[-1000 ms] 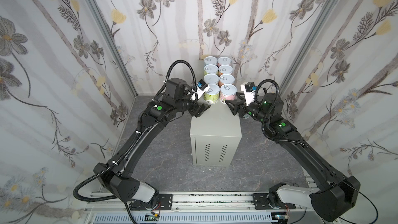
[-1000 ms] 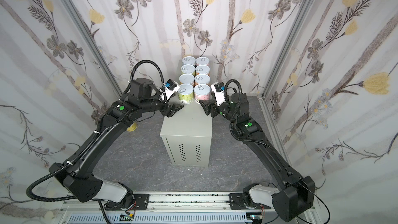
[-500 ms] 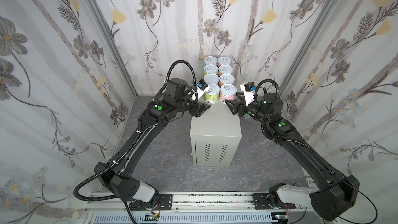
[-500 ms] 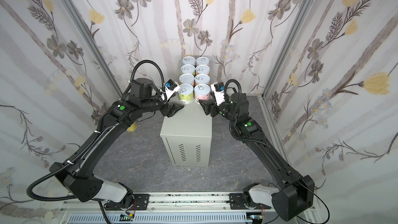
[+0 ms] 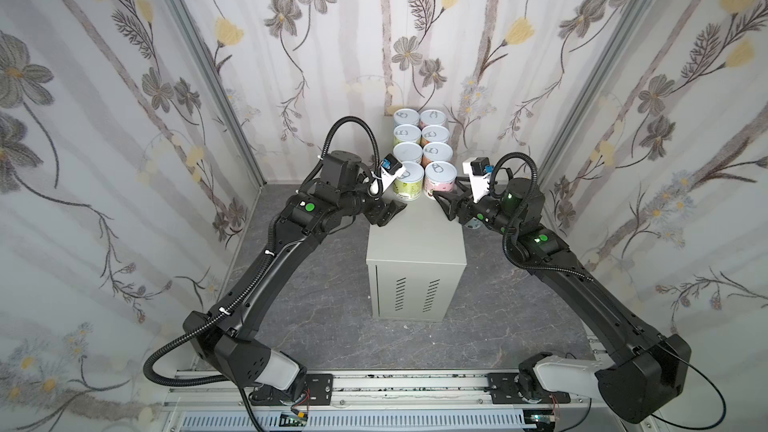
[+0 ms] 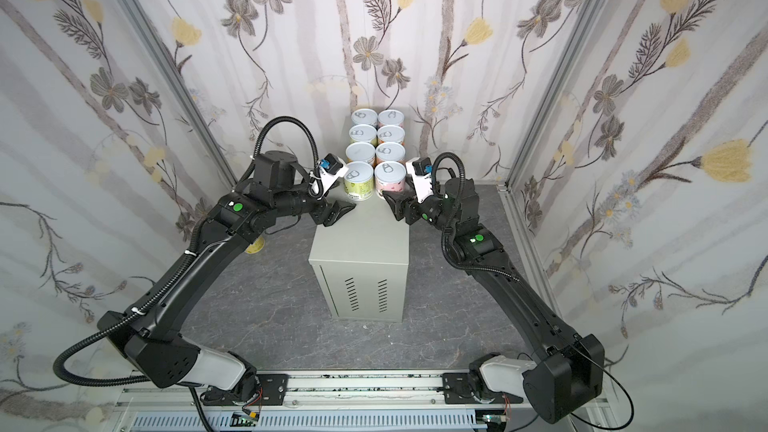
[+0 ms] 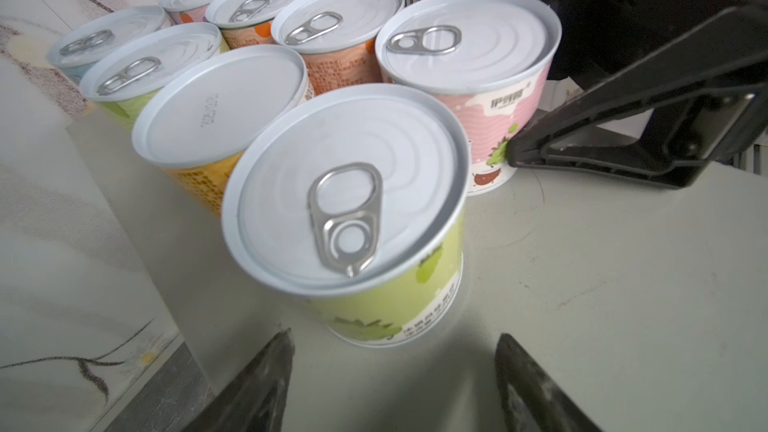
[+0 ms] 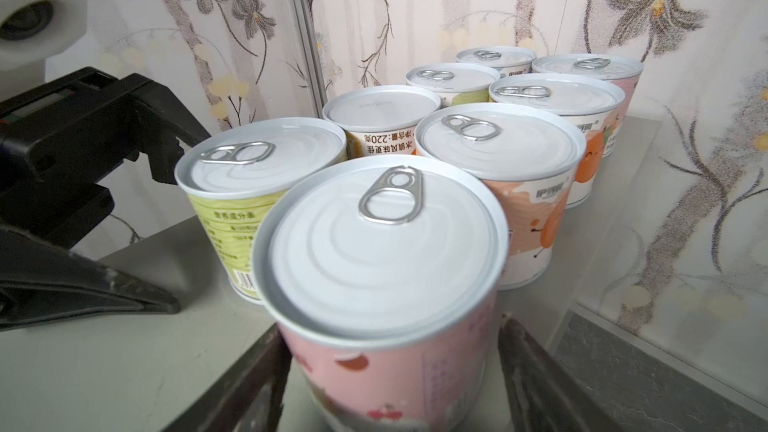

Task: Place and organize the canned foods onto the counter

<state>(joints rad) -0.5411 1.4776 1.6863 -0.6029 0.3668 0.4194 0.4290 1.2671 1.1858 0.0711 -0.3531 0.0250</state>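
**Step in hand:** seating the front pair of the array. Eight cans (image 5: pixel 435 135) stand upright on the tabletop (image 5: pixel 415 243) in two columns of four.

**Left hand** (image 5: pixel 395 209): the jaws stand wide apart and hold nothing. The green can (image 7: pixel 345 201) stands just ahead of the fingertips, clear of both.

**Right hand** (image 5: pixel 444 203): the jaws stand either side of the pink can (image 8: pixel 382 251), low on its wall and close against it. The can rests on the tabletop. Whether the jaws press it or only bracket it cannot be told.

**Progress (judgement):** both front cans appear placed. A floor can (image 6: pixel 253 246) shows below the left arm, so the task is not complete.

**Next move (judgement):**
1. Open the right hand fully and draw it straight back from the pink can. Allow no sideways motion, because the green can stands close beside it.
2. Withdraw the left hand the same way, then lower it toward the floor can.
3. Set further cans on the bare tabletop on the hands' side of the front pair, continuing both columns.

**Note:** the yellow can (image 7: pixel 220 101), directly beyond the green can from the left hand, shows a plain end with no pull tab. It is probably inverted.
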